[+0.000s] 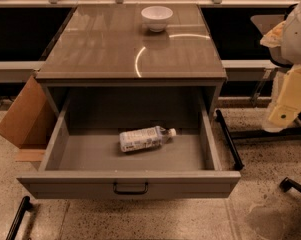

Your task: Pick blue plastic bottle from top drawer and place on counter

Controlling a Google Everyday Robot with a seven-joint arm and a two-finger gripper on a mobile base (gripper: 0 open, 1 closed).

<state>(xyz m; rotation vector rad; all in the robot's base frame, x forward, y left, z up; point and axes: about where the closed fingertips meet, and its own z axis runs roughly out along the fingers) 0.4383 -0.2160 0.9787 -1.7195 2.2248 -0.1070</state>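
Observation:
The blue plastic bottle (146, 138) lies on its side in the middle of the open top drawer (65, 149), with its white cap pointing right. The drawer is pulled fully out, and its dark bar handle (130, 188) is centred on the front panel. The glossy counter (105, 49) tops the grey cabinet above it. My gripper (286, 109) hangs at the right edge of the view, on the white and cream arm. It is well to the right of the drawer, apart from the bottle, and holds nothing I can see.
A white bowl (156, 18) stands at the back of the counter. A cardboard box (25, 119) leans against the cabinet's left side. Black chair legs (229, 139) lie on the speckled floor to the right of the drawer.

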